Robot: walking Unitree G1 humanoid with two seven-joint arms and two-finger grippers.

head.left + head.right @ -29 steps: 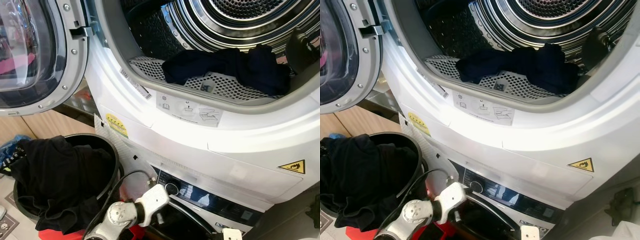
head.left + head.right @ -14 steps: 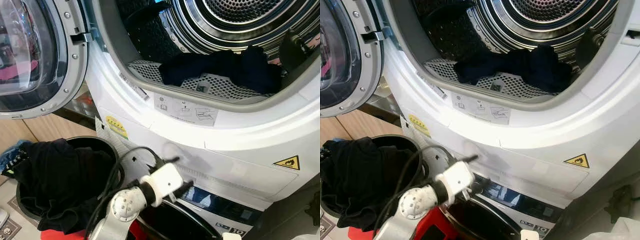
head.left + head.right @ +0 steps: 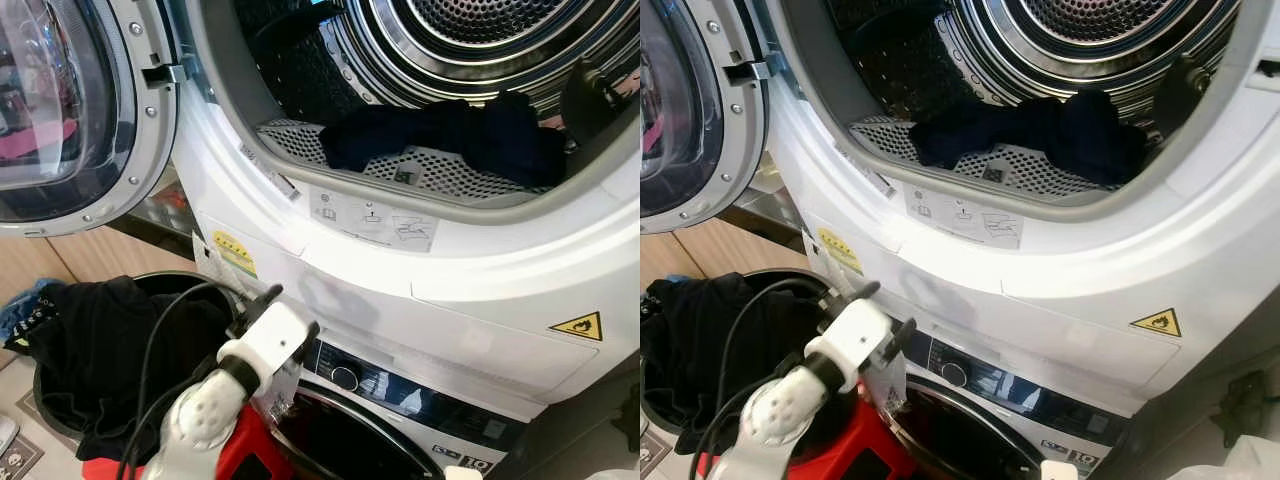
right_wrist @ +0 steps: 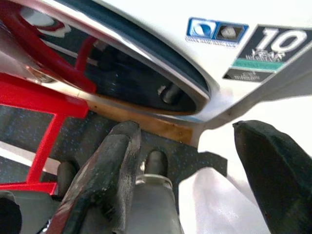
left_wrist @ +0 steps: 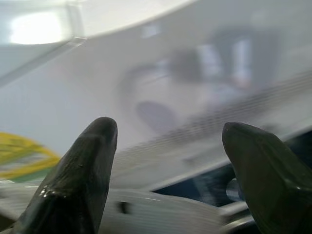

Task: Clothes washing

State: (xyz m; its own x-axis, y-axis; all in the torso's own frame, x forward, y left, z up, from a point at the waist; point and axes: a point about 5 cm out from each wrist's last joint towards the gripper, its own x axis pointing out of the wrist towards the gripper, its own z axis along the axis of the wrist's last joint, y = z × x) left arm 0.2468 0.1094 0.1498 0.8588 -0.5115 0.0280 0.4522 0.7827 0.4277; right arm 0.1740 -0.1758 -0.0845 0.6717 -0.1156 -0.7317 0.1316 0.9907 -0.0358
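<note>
A dark garment [image 3: 450, 135] lies across the perforated lip of the upper machine's open drum [image 3: 480, 40]. More black clothes [image 3: 110, 350] are heaped in a round black basket [image 3: 180, 277] at the left. My left gripper [image 3: 290, 310] is raised between the basket and the machine's white front panel [image 5: 161, 97]. It is open with nothing between its fingers [image 5: 83, 170]. My right gripper [image 4: 187, 146] hangs low and open beside the lower machine's door [image 4: 126, 73].
The round glass door [image 3: 70, 110] stands swung open at the left. Under the drum is a lower machine with a dark control panel [image 3: 400, 395] and knob [image 3: 345, 377]. A red frame [image 3: 250, 450] sits below my left arm. White cloth [image 4: 219, 204] lies on the floor.
My left arm has swung leftward, from in front of the control panel toward the basket's edge. The garment in the drum has not moved.
</note>
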